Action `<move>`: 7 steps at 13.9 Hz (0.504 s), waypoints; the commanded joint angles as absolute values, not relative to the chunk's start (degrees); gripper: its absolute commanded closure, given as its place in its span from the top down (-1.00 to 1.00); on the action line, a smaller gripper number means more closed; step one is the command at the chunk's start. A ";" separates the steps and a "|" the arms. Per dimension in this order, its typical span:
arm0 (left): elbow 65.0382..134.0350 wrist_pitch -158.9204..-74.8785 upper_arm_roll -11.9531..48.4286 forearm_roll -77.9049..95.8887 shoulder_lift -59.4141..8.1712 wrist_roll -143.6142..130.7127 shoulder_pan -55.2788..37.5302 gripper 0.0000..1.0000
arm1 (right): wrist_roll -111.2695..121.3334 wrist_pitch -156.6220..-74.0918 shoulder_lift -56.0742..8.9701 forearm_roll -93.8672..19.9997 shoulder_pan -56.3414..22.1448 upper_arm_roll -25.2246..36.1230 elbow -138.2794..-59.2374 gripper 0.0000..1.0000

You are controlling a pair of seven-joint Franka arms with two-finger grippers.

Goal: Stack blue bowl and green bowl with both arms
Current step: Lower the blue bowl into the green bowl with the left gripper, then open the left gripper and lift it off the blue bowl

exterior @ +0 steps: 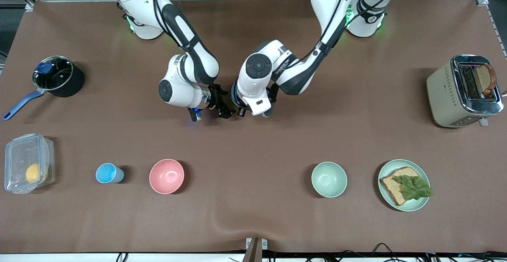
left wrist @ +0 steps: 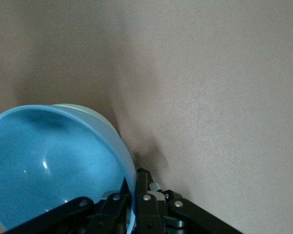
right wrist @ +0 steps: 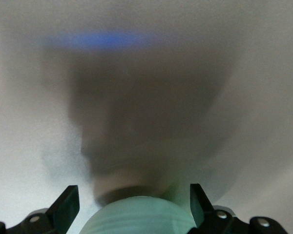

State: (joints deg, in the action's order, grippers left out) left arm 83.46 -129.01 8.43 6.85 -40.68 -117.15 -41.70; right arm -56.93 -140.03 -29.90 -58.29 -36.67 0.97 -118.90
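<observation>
The left gripper (left wrist: 132,195) is clenched on the rim of the blue bowl (left wrist: 49,161). That bowl appears to sit inside the green bowl (left wrist: 95,114), whose pale edge shows just past the blue rim. Both lie near the middle of the front view, hidden under the wrists. The right gripper (right wrist: 133,200) is released, with one finger on either side of the green bowl and apart from it.

The stack looks nearly seated. A good finish would be to settle the blue bowl level, then let go and lift straight up without dragging the rim.
</observation>
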 commanded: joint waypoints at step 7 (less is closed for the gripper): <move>83.58 -130.78 7.91 1.94 -43.07 -123.04 -44.12 -1.00 | -55.63 -140.89 -30.23 -60.03 -37.35 0.88 -118.83 1.00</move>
State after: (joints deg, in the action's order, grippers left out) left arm 83.66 -130.26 8.38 4.14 -43.18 -120.91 -43.75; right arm -56.90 -140.12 -29.98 -58.31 -37.04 0.95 -118.90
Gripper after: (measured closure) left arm 0.947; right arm 0.000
